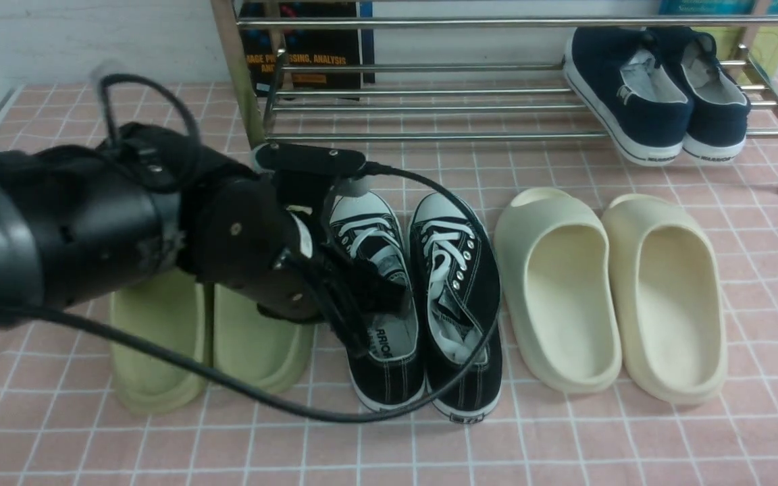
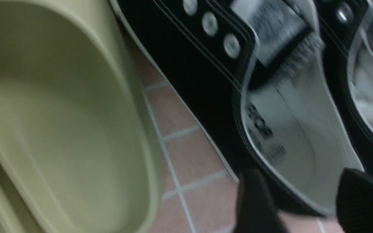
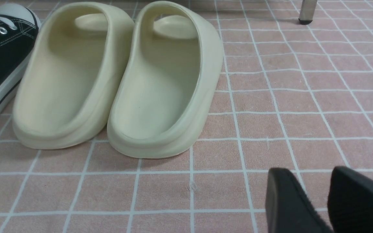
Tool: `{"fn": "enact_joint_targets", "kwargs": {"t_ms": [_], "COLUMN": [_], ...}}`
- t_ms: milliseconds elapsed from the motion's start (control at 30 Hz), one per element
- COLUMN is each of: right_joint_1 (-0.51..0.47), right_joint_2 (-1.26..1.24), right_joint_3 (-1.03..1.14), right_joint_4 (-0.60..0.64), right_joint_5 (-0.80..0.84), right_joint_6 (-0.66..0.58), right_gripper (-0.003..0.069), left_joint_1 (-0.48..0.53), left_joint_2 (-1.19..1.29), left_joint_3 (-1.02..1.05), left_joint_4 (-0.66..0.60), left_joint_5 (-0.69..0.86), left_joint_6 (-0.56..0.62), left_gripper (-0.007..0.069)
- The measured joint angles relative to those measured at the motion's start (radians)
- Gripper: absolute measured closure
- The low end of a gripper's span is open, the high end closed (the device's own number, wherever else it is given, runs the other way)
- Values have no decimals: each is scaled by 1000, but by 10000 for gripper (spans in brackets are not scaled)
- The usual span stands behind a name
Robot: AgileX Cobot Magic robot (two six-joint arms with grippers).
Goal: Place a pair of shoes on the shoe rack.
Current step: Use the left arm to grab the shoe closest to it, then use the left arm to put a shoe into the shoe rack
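2 black sneakers in front of shoe rack

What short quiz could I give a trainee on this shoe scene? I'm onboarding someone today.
1. True or false: the black sneakers already sit on the shoe rack.
2. Which footwear is on the rack? A) green slippers B) navy slip-ons C) cream slippers
3. Fill in: the left gripper hangs at a sneaker's heel with its jaws ____.
Key: 1 false, they stand on the pink tiled floor; 2 B; 3 open.
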Motion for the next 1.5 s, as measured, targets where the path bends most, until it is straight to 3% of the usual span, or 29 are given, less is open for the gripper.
{"fn": "enact_joint_targets", "kwargs": {"t_ms": [133, 233, 467, 567, 833, 1033, 1500], "right_joint_1": [0, 0, 0, 0, 0, 0, 0], "right_joint_2": [0, 0, 0, 0, 0, 0, 0], "right_joint_3": [0, 0, 0, 0, 0, 0, 0], "right_joint_4": [0, 1, 1, 1, 0, 0, 0], "right_joint_5": [0, 0, 0, 0, 0, 0, 0], "right_joint_6": [0, 0, 0, 0, 0, 0, 0], "right_gripper": [436, 432, 422, 421, 420, 420, 420], "left_joint_1": [0, 0, 0, 0, 1, 1, 154], "left_joint_2": [83, 134, 205, 203, 49, 24, 325], "left_joint_3": [-34, -38, -39, -39, -129, -243, -569], "left_joint_4": [60, 70, 137, 181, 260, 359, 413], "left_joint_5": [-16, -40, -107, -106, 25, 15, -18], "left_joint_6": [-75, -90, -191, -248, -291, -312, -431], "left_gripper": [109, 142, 553, 604, 615, 615, 614]}}
